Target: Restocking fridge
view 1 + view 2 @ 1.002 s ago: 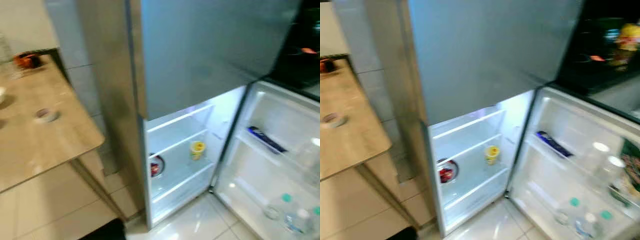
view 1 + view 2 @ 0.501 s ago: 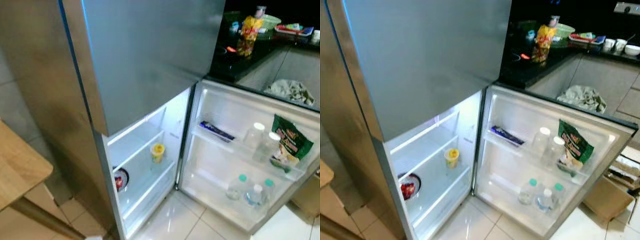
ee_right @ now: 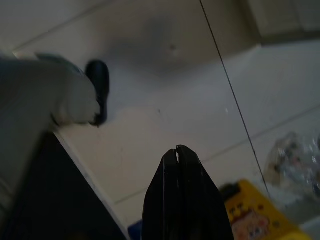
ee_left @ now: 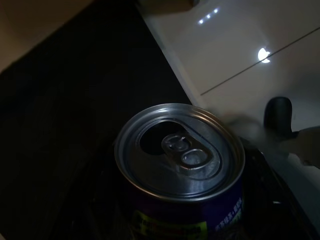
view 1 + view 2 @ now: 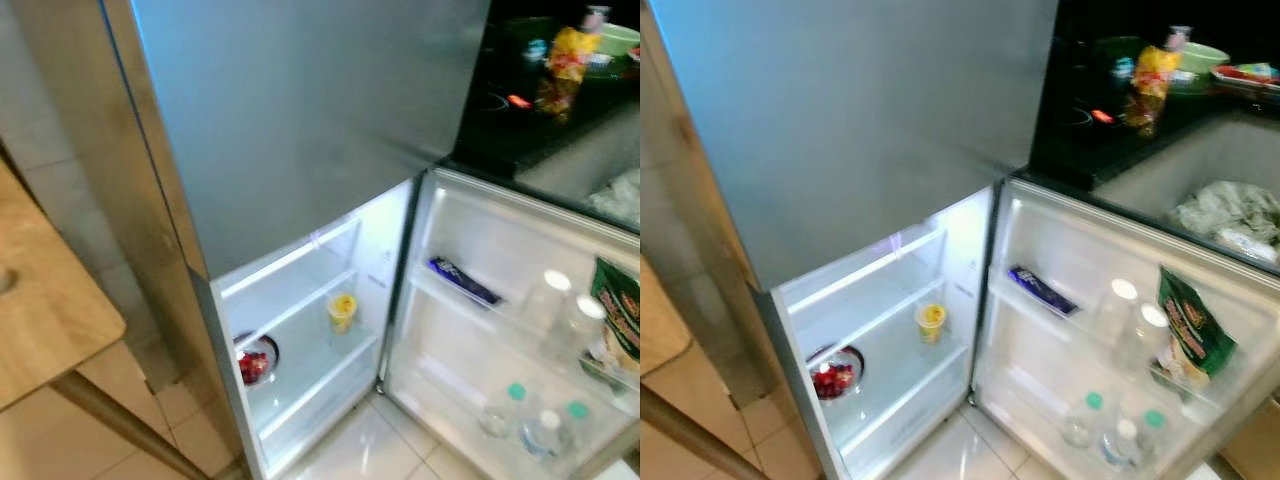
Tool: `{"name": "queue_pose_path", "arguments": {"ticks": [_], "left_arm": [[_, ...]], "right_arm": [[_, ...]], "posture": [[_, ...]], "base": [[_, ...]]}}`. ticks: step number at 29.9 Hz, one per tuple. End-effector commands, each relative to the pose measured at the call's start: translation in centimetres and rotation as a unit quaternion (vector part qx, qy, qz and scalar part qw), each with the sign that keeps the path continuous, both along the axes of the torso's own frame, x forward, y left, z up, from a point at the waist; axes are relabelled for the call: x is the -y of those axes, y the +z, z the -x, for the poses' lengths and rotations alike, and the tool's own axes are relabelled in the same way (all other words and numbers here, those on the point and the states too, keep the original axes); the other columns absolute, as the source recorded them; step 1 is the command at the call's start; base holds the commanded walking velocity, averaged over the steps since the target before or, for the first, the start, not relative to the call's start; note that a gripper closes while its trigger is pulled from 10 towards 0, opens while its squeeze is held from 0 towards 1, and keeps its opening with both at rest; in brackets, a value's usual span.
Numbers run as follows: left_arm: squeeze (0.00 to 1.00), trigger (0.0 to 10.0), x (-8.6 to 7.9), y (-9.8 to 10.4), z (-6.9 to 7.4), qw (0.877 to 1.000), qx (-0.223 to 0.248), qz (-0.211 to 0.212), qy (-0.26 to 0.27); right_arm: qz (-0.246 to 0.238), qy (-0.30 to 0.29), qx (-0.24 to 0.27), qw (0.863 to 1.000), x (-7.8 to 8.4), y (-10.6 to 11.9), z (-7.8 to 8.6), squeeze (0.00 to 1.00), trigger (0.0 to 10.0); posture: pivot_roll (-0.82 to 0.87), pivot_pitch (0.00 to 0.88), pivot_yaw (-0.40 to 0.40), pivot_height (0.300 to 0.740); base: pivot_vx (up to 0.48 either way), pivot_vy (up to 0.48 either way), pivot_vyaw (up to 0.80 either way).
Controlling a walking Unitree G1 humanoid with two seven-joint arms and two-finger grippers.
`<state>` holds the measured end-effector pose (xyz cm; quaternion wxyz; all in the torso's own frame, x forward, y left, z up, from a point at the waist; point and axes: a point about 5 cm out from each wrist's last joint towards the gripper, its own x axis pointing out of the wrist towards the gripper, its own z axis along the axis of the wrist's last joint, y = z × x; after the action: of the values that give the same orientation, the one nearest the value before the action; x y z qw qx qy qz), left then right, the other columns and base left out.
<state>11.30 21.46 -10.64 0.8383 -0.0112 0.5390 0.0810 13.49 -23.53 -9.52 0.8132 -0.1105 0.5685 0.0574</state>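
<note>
Can | silver top, purple side (already opened) | left pincer holding

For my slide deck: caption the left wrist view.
Left gripper holding a purple can upright, seen from above its silver top, over a tiled floor.

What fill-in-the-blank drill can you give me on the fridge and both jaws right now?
1. The left gripper holds a drink ____ with a purple label.
2. The right gripper has its jaws ____ over the floor.
3. On a shelf inside the fridge, the yellow cup stands beside a bowl of ____ food.
4. The green snack bag sits in the open ____ of the fridge.

Missing words: can; shut; red; door
</note>
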Motion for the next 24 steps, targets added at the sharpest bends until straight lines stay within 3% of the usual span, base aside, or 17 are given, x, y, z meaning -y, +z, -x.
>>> {"name": "queue_pose_path", "arguments": {"ticks": [1,12,24], "left_arm": [[0.0,10.0,-0.03,-0.04,0.13,1.0,-0.005,0.001,-0.002],[0.0,10.0,0.03,-0.03,0.04,1.0,-0.003,0.003,-0.002],[0.0,10.0,0.02,-0.05,0.13,1.0,-0.002,0.001,0.005]], "right_arm": [[-0.004,-0.001,-0.013,1.0,-0.1,-0.29,0.79,0.0,10.0],[-0.007,0.0,-0.013,1.0,-0.21,-0.34,0.9,0.0,10.0],[-0.007,-0.003,-0.005,1.0,-0.09,-0.24,0.7,0.0,10.0]], "posture": [[-0.08,0.0,-0.006,0.74],[-0.09,0.002,-0.006,0.74],[-0.09,0.003,-0.01,0.74]], "base": [[0.0,-0.472,-0.77],[0.0,-0.472,-0.77],[0.0,-0.427,0.0]]}}
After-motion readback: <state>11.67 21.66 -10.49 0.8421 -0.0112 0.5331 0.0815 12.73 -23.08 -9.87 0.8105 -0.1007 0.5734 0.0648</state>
